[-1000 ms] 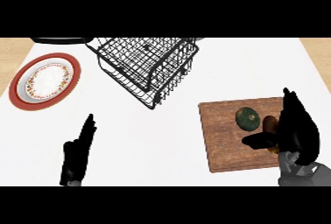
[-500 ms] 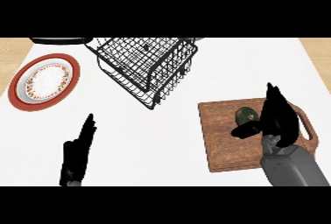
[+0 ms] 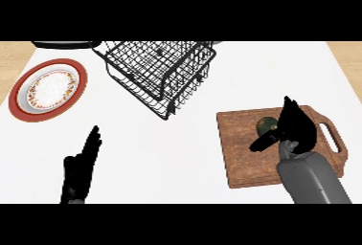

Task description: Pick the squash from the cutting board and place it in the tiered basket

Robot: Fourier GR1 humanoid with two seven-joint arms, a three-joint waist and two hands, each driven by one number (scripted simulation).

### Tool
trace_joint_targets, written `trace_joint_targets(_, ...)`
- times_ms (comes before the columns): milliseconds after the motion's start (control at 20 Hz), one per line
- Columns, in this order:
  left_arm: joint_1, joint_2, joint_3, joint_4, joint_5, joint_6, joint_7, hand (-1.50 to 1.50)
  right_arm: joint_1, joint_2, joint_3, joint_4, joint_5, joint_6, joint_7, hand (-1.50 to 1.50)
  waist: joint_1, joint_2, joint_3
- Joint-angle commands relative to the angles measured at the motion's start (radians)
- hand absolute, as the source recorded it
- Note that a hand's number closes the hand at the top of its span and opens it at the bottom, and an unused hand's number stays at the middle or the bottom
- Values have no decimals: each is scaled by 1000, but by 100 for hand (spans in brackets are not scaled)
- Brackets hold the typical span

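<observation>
Since half a second earlier, I saw right hand (image 3: pixel 295 130) edge slightly left over board; squash (image 3: pixel 266 125) had not shifted. Squash lay on cutting board (image 3: pixel 244 165), upper middle, just left of palm and partly hidden by it. Hand was open: fingers (image 3: pixel 288 107) straight, thumb (image 3: pixel 262 142) spread out under squash; could not tell whether touching. Tiered basket (image 3: pixel 141 91) stood well apart, up-left. Left hand (image 3: pixel 78 167) rested open at lower left, fingers up. Plate (image 3: pixel 48 89) lay far left on counter (image 3: pixel 176 158).

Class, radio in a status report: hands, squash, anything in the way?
Left hand open, resting lower left. Right hand open over squash on cutting board. Path to tiered basket looks unobstructed.
</observation>
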Motion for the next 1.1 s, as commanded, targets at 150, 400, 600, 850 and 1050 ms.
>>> trace_joint_targets(150,1,-10,12,-7,-18,-8,8,0,-34,22,-65,17,-14,111,114,-150,-3,-1,0)
trace_joint_targets(400,-4,-21,35,37,-14,-22,-26,0,-47,54,-91,103,7,99,81,-150,-2,0,0)
trace_joint_targets(600,57,-43,-7,5,-53,-10,-35,0,-86,63,-142,145,-15,130,76,-150,1,0,0)
trace_joint_targets(850,66,-55,-1,-38,-63,-8,-4,0,-78,94,-169,247,13,57,6,-150,3,0,1)
trace_joint_targets(1050,28,-52,55,-21,-58,-25,-7,0,-100,89,-200,278,4,86,-16,-150,0,0,0)
